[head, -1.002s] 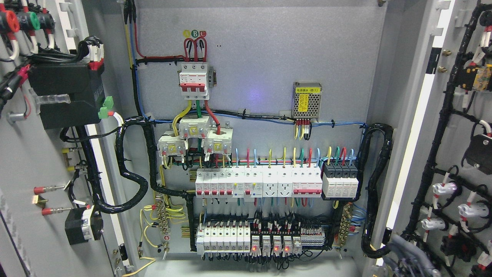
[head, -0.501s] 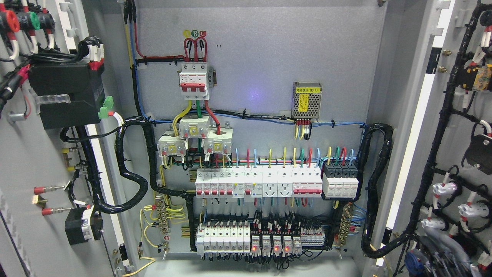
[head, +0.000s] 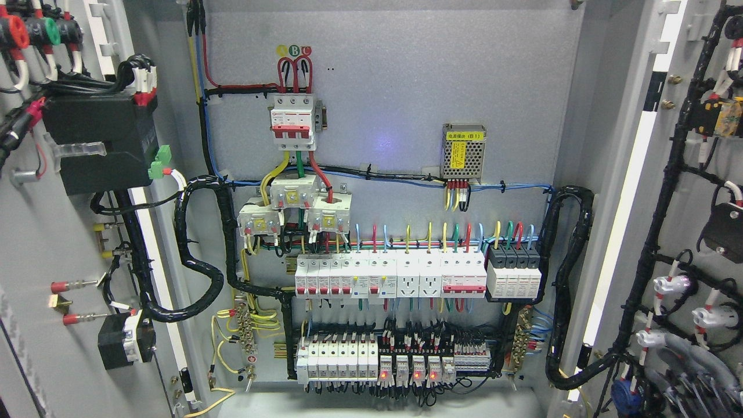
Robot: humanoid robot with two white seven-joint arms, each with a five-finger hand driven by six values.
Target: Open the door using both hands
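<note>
My right hand, at the frame's lower right, shows grey fingers and black cables.

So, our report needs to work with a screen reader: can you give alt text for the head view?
An electrical cabinet stands open, its left door and right door swung wide, showing rows of white breakers and coloured wiring. Part of the robot's right hand shows at the lower right, in front of the right door.

"B" and "C" discs above top breaker

2 open doors – 1 cabinet, 1 mesh pwr module
</note>
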